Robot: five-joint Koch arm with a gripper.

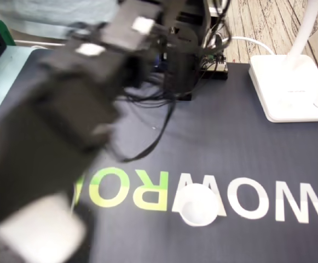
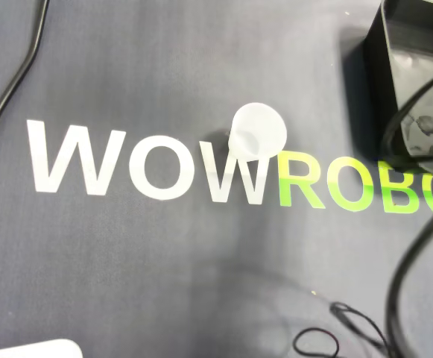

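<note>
A small white cup (image 1: 197,204) stands upright on the dark mat, on the white letters, and shows from above as a cup (image 2: 257,131) by the W. My black arm (image 1: 65,126) reaches from its base (image 1: 180,60) toward the lower left of the fixed view, large and blurred. A black tray (image 2: 413,74) fills the top right corner of the overhead view, well clear of the cup. No fingertips can be made out in either view, but my gripper seems to hold something.
A white lamp base (image 1: 290,87) sits at the mat's right rear in the fixed view and peeks in as a lamp corner (image 2: 30,349). Loose black cables (image 1: 148,131) trail over the mat, and a cable (image 2: 406,276) loops at the overhead's right.
</note>
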